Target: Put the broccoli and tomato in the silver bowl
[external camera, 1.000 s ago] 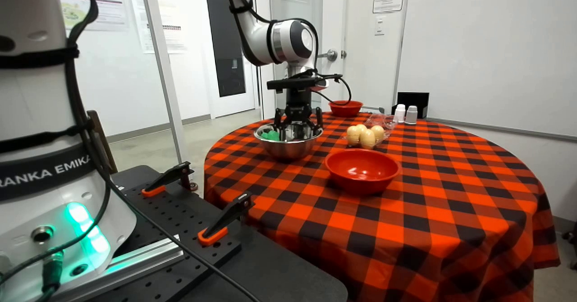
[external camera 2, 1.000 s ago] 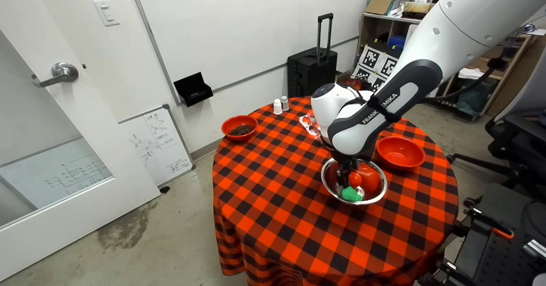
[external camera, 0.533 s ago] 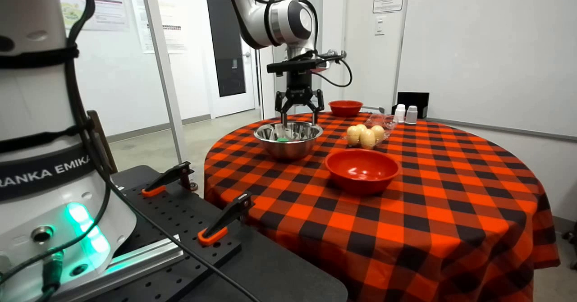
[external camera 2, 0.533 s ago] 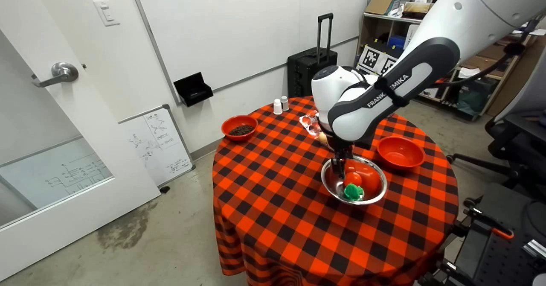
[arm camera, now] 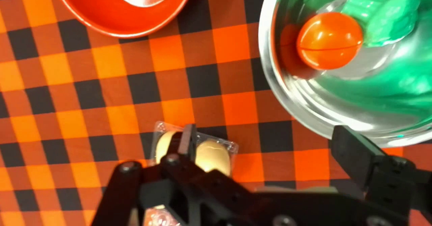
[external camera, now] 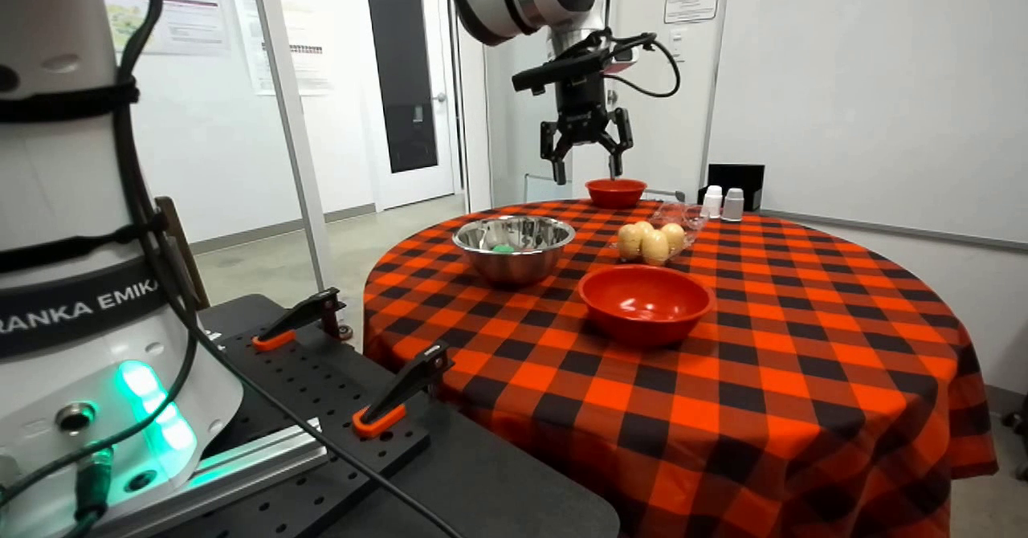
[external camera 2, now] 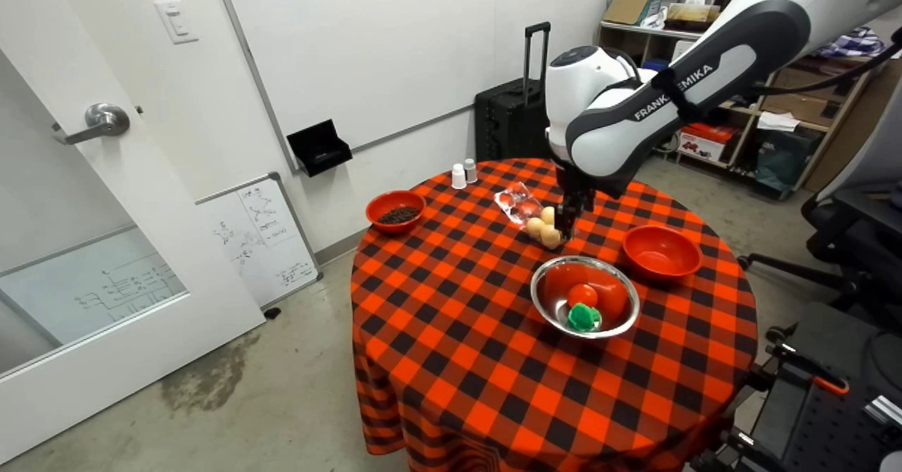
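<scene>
The silver bowl (external camera 2: 539, 303) stands on the checked table. It also shows in an exterior view (external camera: 514, 268) and in the wrist view (arm camera: 337, 114). The red tomato (external camera 2: 583, 294) and the green broccoli (external camera 2: 583, 317) lie side by side inside it. In the wrist view the tomato (arm camera: 330, 40) touches or nearly touches the broccoli (arm camera: 388, 20). In an exterior view only the broccoli's top (external camera: 503, 248) shows and the tomato is hidden. My gripper (external camera: 588, 172) is open and empty, well above the table. In the wrist view its fingertips (arm camera: 352, 151) stand wide apart, with cloth and part of the egg carton between them.
A larger red bowl (external camera 2: 661, 252) stands beside the silver bowl. Several pale eggs (external camera: 652, 241) sit in a clear plastic carton near the gripper. A small red bowl (external camera 2: 397, 211) with brown bits stands near the far edge. White shakers (external camera 2: 458, 176) stand at the back.
My gripper has risen out of the silver bowl and moved away from it towards the eggs, its fingers apart. The broccoli now lies lower in the bowl.
</scene>
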Robot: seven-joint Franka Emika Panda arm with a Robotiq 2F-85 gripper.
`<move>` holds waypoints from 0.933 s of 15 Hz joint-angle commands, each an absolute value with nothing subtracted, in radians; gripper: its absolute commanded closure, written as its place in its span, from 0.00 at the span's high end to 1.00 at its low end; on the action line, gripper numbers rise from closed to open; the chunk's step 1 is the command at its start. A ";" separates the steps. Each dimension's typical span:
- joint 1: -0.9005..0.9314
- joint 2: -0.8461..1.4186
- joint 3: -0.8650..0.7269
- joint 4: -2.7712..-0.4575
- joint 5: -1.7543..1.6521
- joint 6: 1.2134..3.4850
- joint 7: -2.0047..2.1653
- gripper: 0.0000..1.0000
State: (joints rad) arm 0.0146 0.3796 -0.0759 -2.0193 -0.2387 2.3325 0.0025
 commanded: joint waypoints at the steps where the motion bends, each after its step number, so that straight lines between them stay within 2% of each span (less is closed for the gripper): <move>1: -0.004 0.402 -0.105 -1.974 -0.247 2.345 0.059 1.00; 7: -0.048 0.421 -0.094 -1.939 -0.234 2.373 -0.027 1.00; 14: -0.103 0.453 -0.041 -1.955 -0.237 2.463 -0.357 1.00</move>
State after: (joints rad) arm -0.0676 0.4274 -0.0723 -1.9595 -0.2375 2.4286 -0.2234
